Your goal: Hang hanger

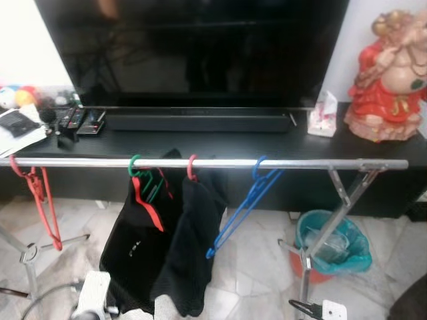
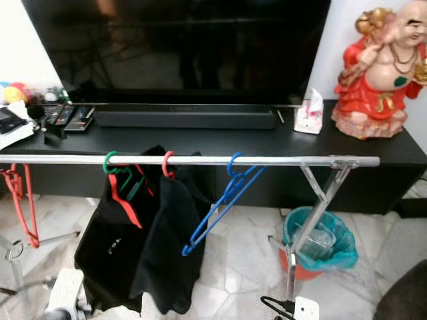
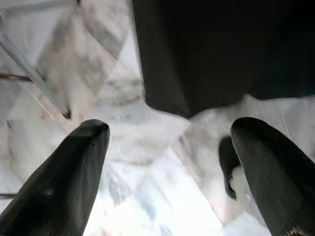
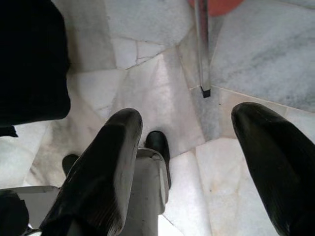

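- Red hanger (image 1: 41,200) is hanging at the far left end of the steel rail (image 1: 300,163), well apart from the other hangers.
- Green hanger (image 1: 145,179) is sitting next on the rail, its hook just beside a red-trimmed black garment (image 1: 137,247).
- Pink hook (image 1: 191,168) is carrying a second black garment (image 1: 193,253), which is draping down toward the marble floor (image 1: 253,267).
- Blue hanger (image 1: 243,203) is hooking over the rail right of the garments, bare and tilting down to the left.
- Rail is resting on a crossed metal stand (image 1: 327,227); a teal-lined bin (image 1: 333,243) is standing behind the stand's legs.
- Behind the rail, remotes (image 1: 80,121), a soundbar (image 1: 197,122), a tissue box (image 1: 323,115) and a red statue (image 1: 390,77) are lying along the black TV cabinet (image 1: 200,143).
- Left gripper (image 3: 170,162) is pointing at the floor below a garment's hem, fingers (image 3: 64,182) spread wide, gripping nothing.
- Right gripper (image 4: 189,162) is hanging over the floor near a stand leg (image 4: 202,44), fingers (image 4: 106,167) wide apart, also holding nothing.
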Controlling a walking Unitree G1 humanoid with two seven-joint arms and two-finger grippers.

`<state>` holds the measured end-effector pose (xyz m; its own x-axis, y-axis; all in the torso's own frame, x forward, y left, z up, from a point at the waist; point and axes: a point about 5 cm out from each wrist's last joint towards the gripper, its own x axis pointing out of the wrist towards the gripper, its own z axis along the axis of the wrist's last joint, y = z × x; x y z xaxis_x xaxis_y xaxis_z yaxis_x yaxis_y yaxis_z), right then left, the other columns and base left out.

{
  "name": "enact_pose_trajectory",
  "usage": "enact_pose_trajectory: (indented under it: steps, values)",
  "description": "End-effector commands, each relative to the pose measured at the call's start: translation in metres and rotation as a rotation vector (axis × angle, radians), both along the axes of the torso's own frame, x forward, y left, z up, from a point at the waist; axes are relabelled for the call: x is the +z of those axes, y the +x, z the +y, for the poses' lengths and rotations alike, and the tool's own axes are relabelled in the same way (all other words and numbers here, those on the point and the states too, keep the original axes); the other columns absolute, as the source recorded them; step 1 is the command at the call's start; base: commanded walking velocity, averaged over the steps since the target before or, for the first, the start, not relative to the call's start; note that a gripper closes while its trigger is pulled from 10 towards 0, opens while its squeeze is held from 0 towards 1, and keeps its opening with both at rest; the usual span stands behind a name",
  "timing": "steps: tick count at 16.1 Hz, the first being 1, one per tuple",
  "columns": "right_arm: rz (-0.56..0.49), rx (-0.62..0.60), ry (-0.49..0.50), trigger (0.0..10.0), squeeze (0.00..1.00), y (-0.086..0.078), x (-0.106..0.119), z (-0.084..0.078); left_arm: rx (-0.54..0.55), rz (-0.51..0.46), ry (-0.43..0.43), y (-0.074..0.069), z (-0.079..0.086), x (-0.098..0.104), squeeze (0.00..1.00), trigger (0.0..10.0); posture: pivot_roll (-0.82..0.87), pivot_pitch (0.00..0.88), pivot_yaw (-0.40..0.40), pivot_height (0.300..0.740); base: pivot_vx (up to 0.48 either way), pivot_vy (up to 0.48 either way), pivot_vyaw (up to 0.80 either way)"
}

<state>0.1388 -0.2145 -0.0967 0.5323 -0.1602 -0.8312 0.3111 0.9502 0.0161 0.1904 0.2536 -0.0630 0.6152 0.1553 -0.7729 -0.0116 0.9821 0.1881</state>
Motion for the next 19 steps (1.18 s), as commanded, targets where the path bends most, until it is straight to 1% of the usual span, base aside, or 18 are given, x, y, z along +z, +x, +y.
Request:
enact_pose_trajectory:
  steps: [1,4,5,7,8,11,14,16,19]
  values:
    - [0.004,0.002,-0.012,10.0,0.0,-0.003,-0.001,-0.002,-0.032,0.035,0.024,-0.002,-0.004,-0.003,0.0,10.0,-0.03,0.0,0.06,0.74,0.0,0.0,0.0]
    - [0.013,-0.018,-0.026,10.0,0.0,-0.007,0.0,-0.01,-0.033,0.026,0.024,0.002,-0.011,-0.004,0.0,10.0,-0.01,0.0,0.058,0.74,0.0,0.0,0.0]
    - [0.015,-0.026,-0.027,10.0,0.0,-0.008,0.0,-0.012,-0.033,0.029,0.026,0.001,-0.012,-0.005,0.0,10.0,0.0,0.0,0.051,0.74,0.0,0.0,0.0]
    - [0.023,-0.022,-0.028,10.0,0.0,-0.01,0.0,-0.015,-0.021,0.062,0.013,-0.009,-0.013,-0.011,0.0,10.0,0.0,0.0,0.053,0.74,0.0,0.0,0.0]
    - [0.025,-0.022,-0.03,10.0,0.0,-0.01,0.0,-0.016,-0.013,0.066,0.004,-0.011,-0.014,-0.012,0.0,10.0,-0.01,0.0,0.057,0.74,0.0,0.0,0.0]
    - [0.026,-0.026,-0.034,10.0,0.0,-0.01,0.001,-0.02,-0.001,0.055,-0.008,-0.011,-0.017,-0.013,0.0,10.0,0.01,0.0,0.038,0.74,0.0,0.0,0.0]
    - [0.027,-0.014,-0.033,10.0,0.0,-0.007,0.001,-0.018,0.023,0.067,0.008,-0.012,-0.013,-0.013,0.0,10.0,0.02,0.0,0.021,0.74,0.0,0.0,0.0]
    - [0.02,-0.002,-0.033,10.0,0.0,-0.003,0.002,-0.015,0.036,0.049,0.0,-0.008,-0.01,-0.01,0.0,10.0,0.0,0.0,0.025,0.74,0.0,0.0,0.0]
    - [0.016,0.002,-0.034,10.0,0.0,0.0,0.002,-0.013,0.031,0.064,0.006,-0.009,-0.012,-0.011,0.0,10.0,-0.01,0.0,0.024,0.74,0.0,0.0,0.0]
